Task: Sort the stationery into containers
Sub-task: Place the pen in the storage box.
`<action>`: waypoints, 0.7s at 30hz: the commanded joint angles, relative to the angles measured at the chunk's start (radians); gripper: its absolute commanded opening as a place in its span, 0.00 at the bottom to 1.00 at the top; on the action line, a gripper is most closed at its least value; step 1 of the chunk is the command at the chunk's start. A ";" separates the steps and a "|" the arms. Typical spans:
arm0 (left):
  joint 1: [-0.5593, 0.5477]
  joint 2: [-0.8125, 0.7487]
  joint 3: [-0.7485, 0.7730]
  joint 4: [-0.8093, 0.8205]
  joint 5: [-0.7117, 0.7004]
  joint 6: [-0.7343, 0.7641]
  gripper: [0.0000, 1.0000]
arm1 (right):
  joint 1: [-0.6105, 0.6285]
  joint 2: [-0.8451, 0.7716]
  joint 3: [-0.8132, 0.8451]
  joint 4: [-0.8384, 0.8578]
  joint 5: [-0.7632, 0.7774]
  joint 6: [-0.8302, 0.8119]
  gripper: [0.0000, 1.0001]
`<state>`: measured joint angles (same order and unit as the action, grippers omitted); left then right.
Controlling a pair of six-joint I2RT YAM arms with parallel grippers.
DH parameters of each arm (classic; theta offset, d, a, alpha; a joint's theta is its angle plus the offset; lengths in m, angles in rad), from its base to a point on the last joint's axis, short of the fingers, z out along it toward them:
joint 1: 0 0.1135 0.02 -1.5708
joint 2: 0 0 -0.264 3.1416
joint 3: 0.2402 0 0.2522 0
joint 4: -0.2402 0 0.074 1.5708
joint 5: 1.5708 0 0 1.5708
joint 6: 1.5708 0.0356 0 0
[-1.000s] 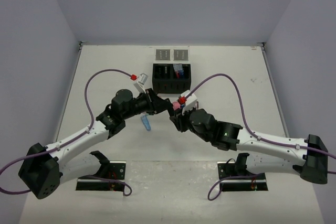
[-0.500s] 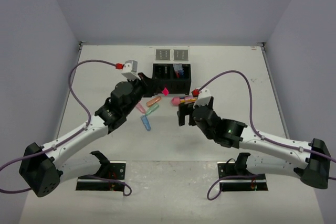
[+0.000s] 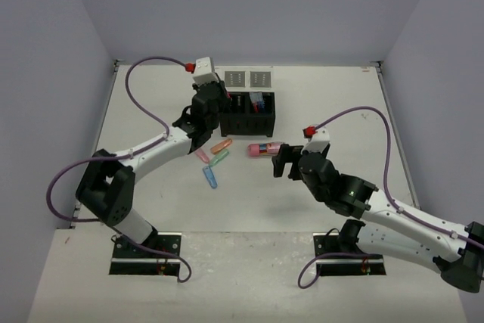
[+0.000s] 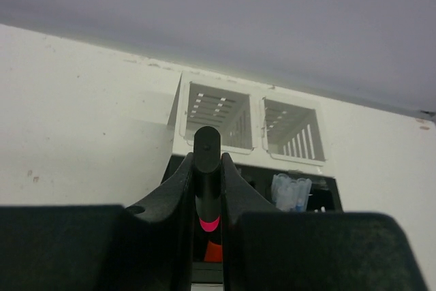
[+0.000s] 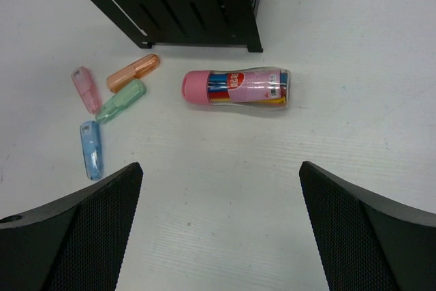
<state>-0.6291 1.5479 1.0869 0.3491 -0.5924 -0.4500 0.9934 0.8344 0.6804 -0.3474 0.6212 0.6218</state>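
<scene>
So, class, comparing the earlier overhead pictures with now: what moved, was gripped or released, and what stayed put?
The left gripper, shut on a dark pen with a pink band, swung from mid-table up to the black box. The right gripper opened, released the pink-capped tube onto the table and drew back. The four highlighters and the box stayed put.

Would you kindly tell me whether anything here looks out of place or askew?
Nothing looks damaged or spilled. The tube lies on its side on the table before the box, and beside it the orange highlighter, green highlighter, pink highlighter and blue highlighter lie loose at different angles, outside any container.
</scene>
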 commanded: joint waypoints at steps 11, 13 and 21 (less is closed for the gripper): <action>0.019 0.080 -0.040 0.084 0.031 -0.065 0.71 | -0.004 0.056 0.022 -0.001 -0.071 0.001 0.99; 0.020 0.047 -0.045 0.060 0.029 -0.069 0.76 | -0.004 0.074 0.030 0.000 -0.070 -0.002 0.99; 0.021 -0.178 -0.024 -0.545 -0.177 -0.387 0.86 | -0.010 0.124 0.052 -0.001 -0.078 -0.013 0.99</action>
<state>-0.6142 1.5311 1.0360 0.2377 -0.5936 -0.5760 0.9921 0.9409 0.6847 -0.3500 0.5490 0.6190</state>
